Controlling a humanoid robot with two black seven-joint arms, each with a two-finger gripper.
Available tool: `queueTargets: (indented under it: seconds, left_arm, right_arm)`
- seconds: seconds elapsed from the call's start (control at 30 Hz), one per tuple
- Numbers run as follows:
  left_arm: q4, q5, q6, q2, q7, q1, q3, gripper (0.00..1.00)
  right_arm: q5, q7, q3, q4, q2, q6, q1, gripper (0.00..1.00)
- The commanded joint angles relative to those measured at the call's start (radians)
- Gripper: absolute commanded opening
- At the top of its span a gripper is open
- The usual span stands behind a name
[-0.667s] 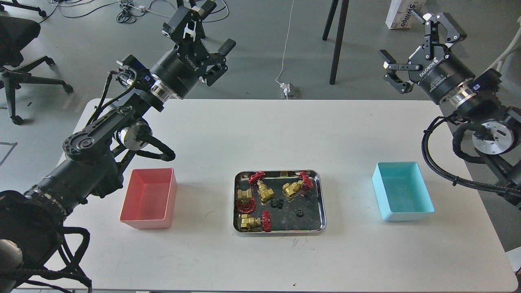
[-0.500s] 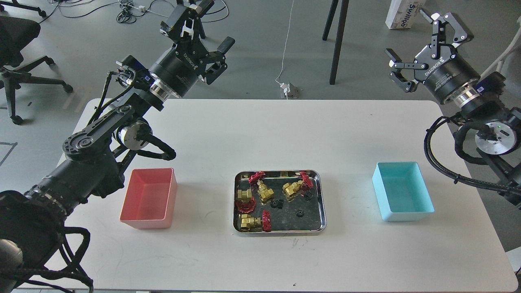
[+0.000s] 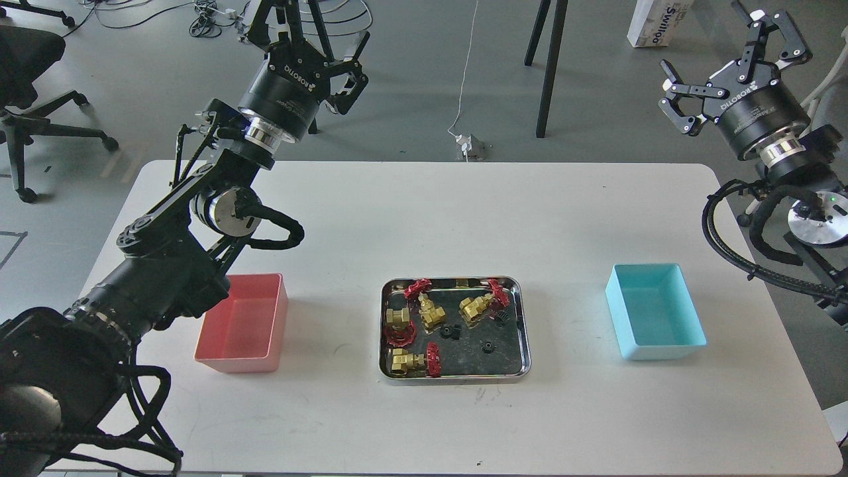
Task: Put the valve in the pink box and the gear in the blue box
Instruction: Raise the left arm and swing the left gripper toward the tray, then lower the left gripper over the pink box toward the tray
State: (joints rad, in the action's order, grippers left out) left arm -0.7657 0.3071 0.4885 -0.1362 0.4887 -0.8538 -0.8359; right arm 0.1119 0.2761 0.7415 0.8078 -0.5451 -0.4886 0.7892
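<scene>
Four brass valves with red handwheels lie in the steel tray [image 3: 457,378] at the table's middle, one of them at its front left [image 3: 405,362]. Tiny black gears [image 3: 488,345] lie among them in the tray. The pink box [image 3: 246,326] stands left of the tray and is empty. The blue box [image 3: 654,318] stands right of it and is empty. My left gripper [image 3: 308,30] is open and empty, high beyond the table's far left edge. My right gripper [image 3: 729,46] is open and empty, high beyond the far right corner. My left forearm overlaps the pink box's left rim.
A black office chair [image 3: 30,73] stands at the far left on the floor. Black stand legs [image 3: 551,66], a white carton [image 3: 656,23], cables and a power plug [image 3: 469,146] lie on the floor behind the table.
</scene>
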Motion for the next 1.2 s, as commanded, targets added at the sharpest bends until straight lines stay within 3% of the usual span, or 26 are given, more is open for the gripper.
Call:
queueTargets:
  seconds: [0.0,0.2,0.4,0.7,0.83,1.07,1.17]
  left_arm:
    - [-0.093,0.003,0.0,-0.006,0.0,-0.005,-0.009,1.0]
    - [-0.196,0.062,0.0,-0.137,0.0,-0.117,0.087,1.0]
    - [-0.253,0.098,0.0,-0.348,0.0,-0.358,0.495,1.0]
    - [-0.484,0.429,0.0,-0.618,0.0,-0.629,0.955,1.0]
    - [-0.556,0.616,0.0,-0.658,0.0,-0.709,1.127,0.99]
    - [-0.589,0.908,0.0,-0.645,0.0,-0.702,1.385,0.99]
    - [-0.59,0.923,-0.013,-0.635,0.0,-0.696,1.434,0.99]
  right_arm:
    - [0.002,0.0,-0.008,0.002,-0.028,0.0,-0.001,1.0]
    - [0.002,0.0,-0.001,0.002,-0.058,0.0,-0.001,1.0]
    - [0.002,0.0,0.012,0.002,-0.067,0.0,0.007,1.0]
    - [0.002,0.0,0.051,0.001,-0.072,0.0,-0.005,1.0]
    - [0.002,0.0,0.058,-0.001,-0.062,0.0,-0.012,1.0]
    - [0.003,-0.002,0.061,0.022,-0.056,0.0,-0.007,1.0]
    - [0.002,-0.011,0.074,0.039,-0.064,0.0,0.014,1.0]
